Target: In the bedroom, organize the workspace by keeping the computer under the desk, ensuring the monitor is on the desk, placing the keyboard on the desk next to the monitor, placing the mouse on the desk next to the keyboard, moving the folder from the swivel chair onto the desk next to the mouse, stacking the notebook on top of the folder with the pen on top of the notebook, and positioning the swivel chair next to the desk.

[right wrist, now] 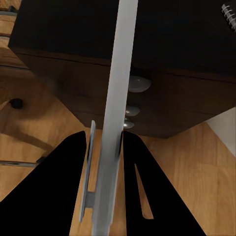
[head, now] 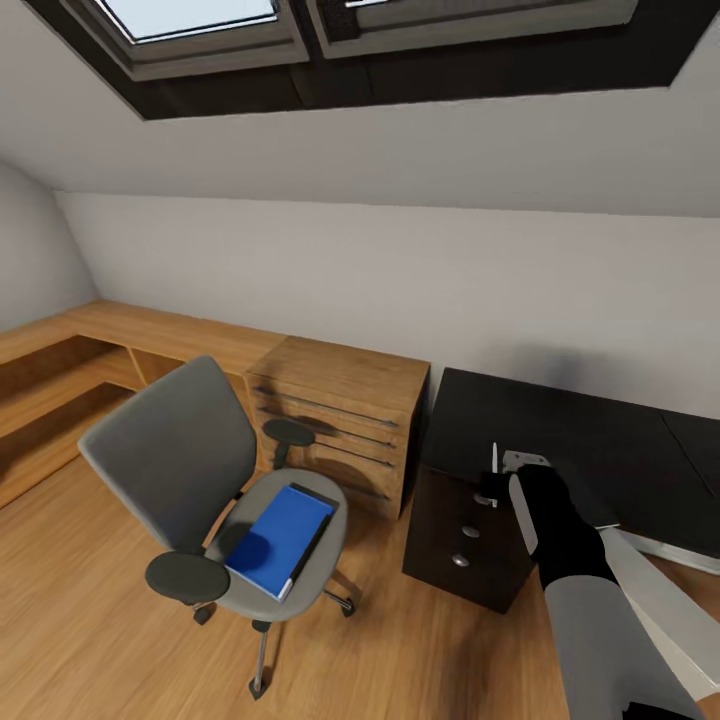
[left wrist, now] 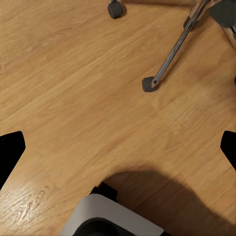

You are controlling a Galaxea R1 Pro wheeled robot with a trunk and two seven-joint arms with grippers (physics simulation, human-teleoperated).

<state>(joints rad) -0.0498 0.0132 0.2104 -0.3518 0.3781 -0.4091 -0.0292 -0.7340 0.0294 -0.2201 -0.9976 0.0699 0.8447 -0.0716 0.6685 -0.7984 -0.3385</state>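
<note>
Right gripper (right wrist: 105,147) clenched on thin pale pen (right wrist: 115,98), above drawer-unit end of desk (head: 560,430). Left claw open. Folder (head: 283,537) on swivel chair (head: 190,470).

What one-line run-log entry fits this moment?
right gripper: jaws shut on pen | left gripper: jaws open above floor | folder: on swivel chair seat

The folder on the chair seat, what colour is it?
Bright blue with a white edge; the folder shows best in the head view.
</note>
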